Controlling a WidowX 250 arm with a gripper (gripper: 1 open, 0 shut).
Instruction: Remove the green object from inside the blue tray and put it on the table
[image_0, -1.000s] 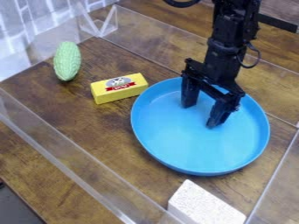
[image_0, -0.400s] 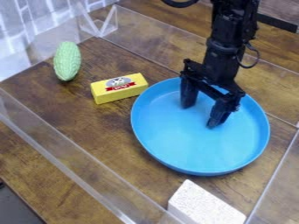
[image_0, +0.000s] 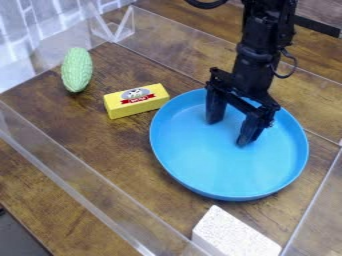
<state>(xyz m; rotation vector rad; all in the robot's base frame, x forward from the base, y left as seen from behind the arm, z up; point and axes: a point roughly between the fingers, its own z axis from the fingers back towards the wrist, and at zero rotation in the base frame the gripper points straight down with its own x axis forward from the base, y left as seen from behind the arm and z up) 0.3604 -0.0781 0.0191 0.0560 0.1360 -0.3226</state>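
The hand (image_0: 235, 123) is black and hard-edged, hanging straight down from a dark arm, its two straight fingers (image_0: 215, 109) spread wide with nothing between them. Their tips stand inside the blue tray (image_0: 201, 166), a round, shallow dish of smooth glossy plastic with a low raised rim; whether the tips touch its floor cannot be told. The green object (image_0: 76, 69) lies well apart from the hand, far off to its left in the picture, out on the desk (image_0: 80, 150) and not in the tray. It is pale green, oblong, bumpy-skinned and tapered at both ends; its long axis runs nearly up and down the picture, leaning slightly, one narrow end toward the far clear wall. Between it and the hand lies a yellow block (image_0: 136, 101), rectangular and flat-faced with a printed label, just beside the tray's rim. The desk is dark brown planks with visible grain. Below the tray, near the picture's bottom edge, sits a speckled white sponge block (image_0: 237, 232)
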